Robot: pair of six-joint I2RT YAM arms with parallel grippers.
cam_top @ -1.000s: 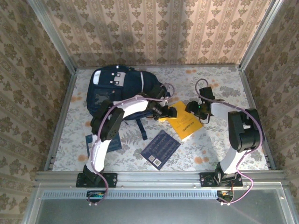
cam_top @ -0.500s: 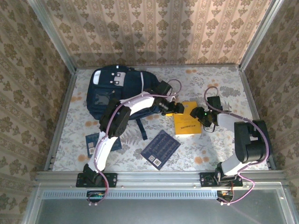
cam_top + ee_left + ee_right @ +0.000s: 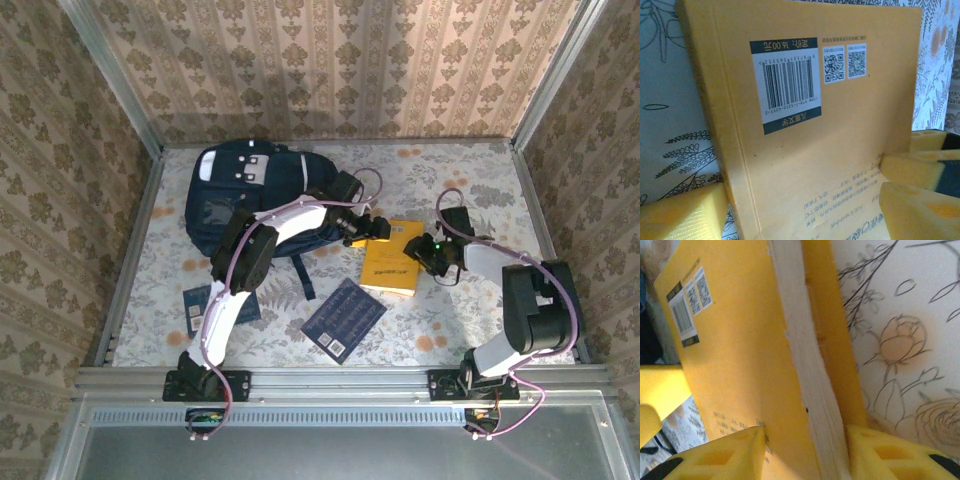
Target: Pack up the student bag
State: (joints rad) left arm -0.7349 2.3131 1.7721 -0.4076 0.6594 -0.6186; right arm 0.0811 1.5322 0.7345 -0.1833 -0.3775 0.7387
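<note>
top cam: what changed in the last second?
The yellow book swung from diagonal to nearly square. The right tool moved slightly down the picture and closed onto its page edge. The left tool edged back, still open at the book. Student bag, centre navy booklet and left navy booklet stayed put.

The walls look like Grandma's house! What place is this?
Probably a robot test booth, not a home: beige patterned wallpaper panels sit in a grey metal frame, and two white robot arms are bolted to the flowery table's edge.
</note>
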